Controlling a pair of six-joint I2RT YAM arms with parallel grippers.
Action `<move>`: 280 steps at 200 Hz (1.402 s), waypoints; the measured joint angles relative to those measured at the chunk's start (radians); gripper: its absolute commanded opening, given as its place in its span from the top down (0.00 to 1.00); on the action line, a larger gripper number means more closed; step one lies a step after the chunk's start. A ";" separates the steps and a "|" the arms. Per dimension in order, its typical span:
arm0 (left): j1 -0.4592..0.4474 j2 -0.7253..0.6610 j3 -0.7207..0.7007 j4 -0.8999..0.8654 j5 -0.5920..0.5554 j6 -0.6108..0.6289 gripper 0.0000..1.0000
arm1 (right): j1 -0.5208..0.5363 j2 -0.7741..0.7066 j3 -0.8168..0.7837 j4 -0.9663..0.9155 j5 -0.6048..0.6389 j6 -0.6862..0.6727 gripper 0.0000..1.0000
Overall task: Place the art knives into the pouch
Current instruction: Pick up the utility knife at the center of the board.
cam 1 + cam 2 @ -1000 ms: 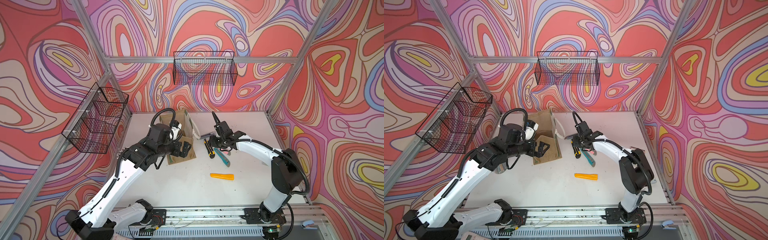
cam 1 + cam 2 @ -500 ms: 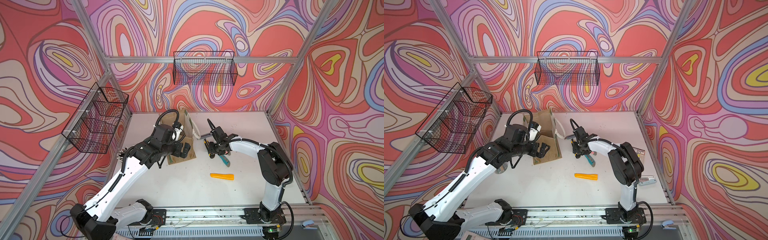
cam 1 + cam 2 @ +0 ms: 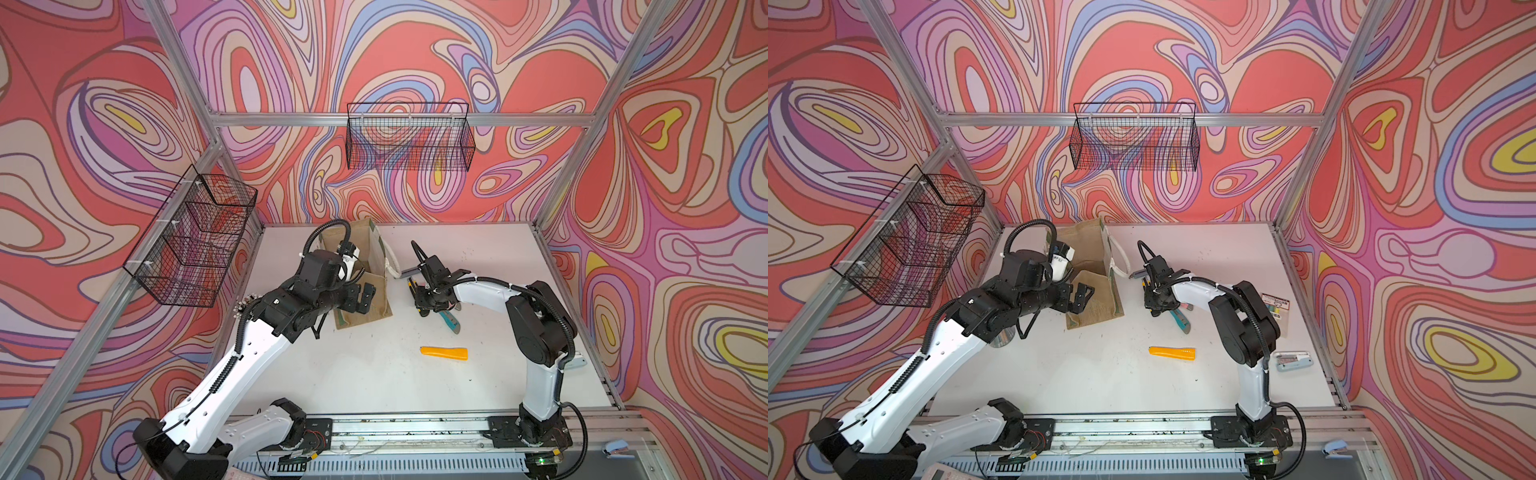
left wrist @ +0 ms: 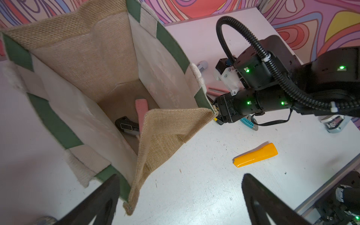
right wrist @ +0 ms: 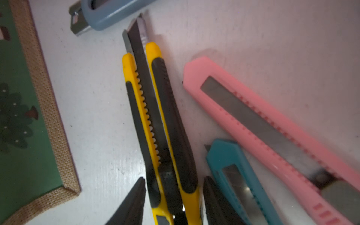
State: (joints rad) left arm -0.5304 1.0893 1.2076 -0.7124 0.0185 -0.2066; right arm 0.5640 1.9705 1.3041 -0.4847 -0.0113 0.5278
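The pouch [image 3: 376,266] [image 3: 1088,253] is a tan jute bag with green trim, standing open at the table's back left. My left gripper [image 3: 361,297] [image 3: 1081,295] [image 4: 180,175] hovers open by the pouch's near corner, holding nothing. The left wrist view looks into the pouch [image 4: 97,58], where a pink knife [image 4: 141,109] and a black item [image 4: 126,125] lie. A yellow-and-black art knife [image 5: 155,116] [image 3: 411,286] lies on the table right of the pouch [image 5: 19,97]. My right gripper [image 5: 174,181] [image 3: 422,305] straddles its handle, open, with thin gaps on both sides.
Close round the straddled knife lie a pink knife [image 5: 263,116], a teal knife [image 5: 233,171] [image 3: 451,320] and a grey-blue knife [image 5: 109,11]. An orange knife [image 3: 444,352] [image 4: 255,154] lies nearer the front. Black wire baskets [image 3: 409,137] [image 3: 195,241] hang on the walls. A card [image 3: 1275,305] and a small blue device [image 3: 1293,359] sit at the right edge.
My right gripper has come down over the yellow-and-black knife and its jaws have narrowed round the handle. The left arm has shifted slightly beside the pouch, still open.
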 measured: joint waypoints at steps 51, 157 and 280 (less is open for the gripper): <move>0.079 -0.008 -0.002 0.002 0.007 -0.034 0.00 | 0.071 0.048 0.067 -0.053 0.114 -0.016 0.62; 0.145 -0.028 -0.032 0.021 0.009 -0.075 0.00 | 0.080 0.059 0.084 -0.071 0.182 -0.010 0.75; 0.153 -0.063 -0.053 0.029 -0.039 -0.084 0.00 | 0.080 -0.162 0.053 0.001 0.226 0.055 0.79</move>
State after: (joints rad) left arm -0.3779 1.0260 1.1545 -0.6834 -0.0208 -0.2905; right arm 0.6437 1.8088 1.3575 -0.4839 0.2150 0.5831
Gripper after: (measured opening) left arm 0.999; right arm 0.395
